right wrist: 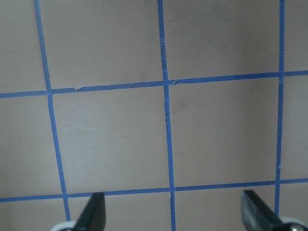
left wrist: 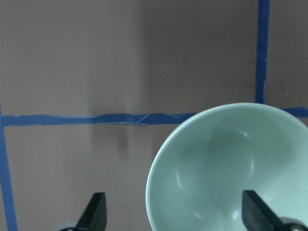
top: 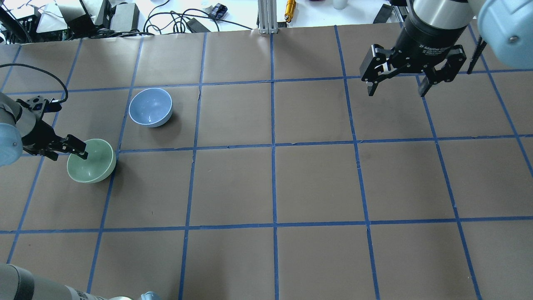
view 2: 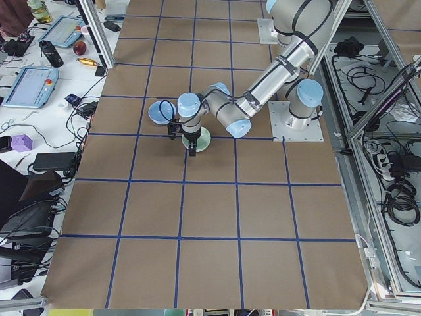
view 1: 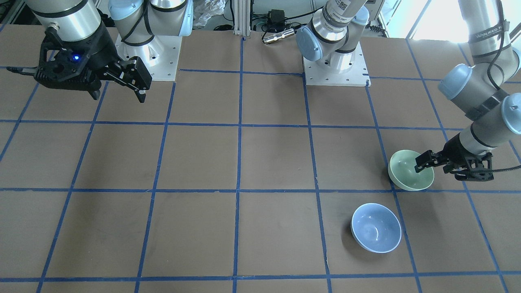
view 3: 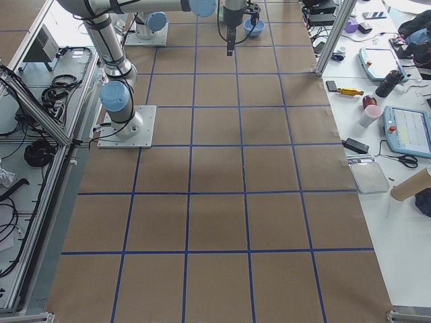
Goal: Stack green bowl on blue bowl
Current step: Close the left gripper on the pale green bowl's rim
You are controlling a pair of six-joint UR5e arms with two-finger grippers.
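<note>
Straddling the wall of the one small round pale mint-green glossy bowl (top: 96,166), the left gripper (top: 79,152) has its two black fingers (left wrist: 95,215) spread wide. In the left wrist view one fingertip hangs inside the bowl's hollow and the other outside it, over the table, with the rim between them. Neither is seen pressing on the bowl, so the gripper clamps nothing. That green bowl sits mouth up on the brown paper-covered table (top: 316,183), far over on the robot's left side, beside a crossing of the blue tape grid lines (top: 272,146). The one small round pale periwinkle-blue glossy bowl (top: 150,107) stands mouth up and empty, near the green bowl but not touching it. It lies farther forward from the robot and a little toward the table's middle, with a strip of tape between the two. That makes two bowls, one of each colour, lying apart and not nested. The right gripper (top: 396,91) hangs above the table, well apart from both bowls on the robot's right side. Its two fingers are wide apart and hold nothing, and its wrist view shows only bare paper and tape below.
</note>
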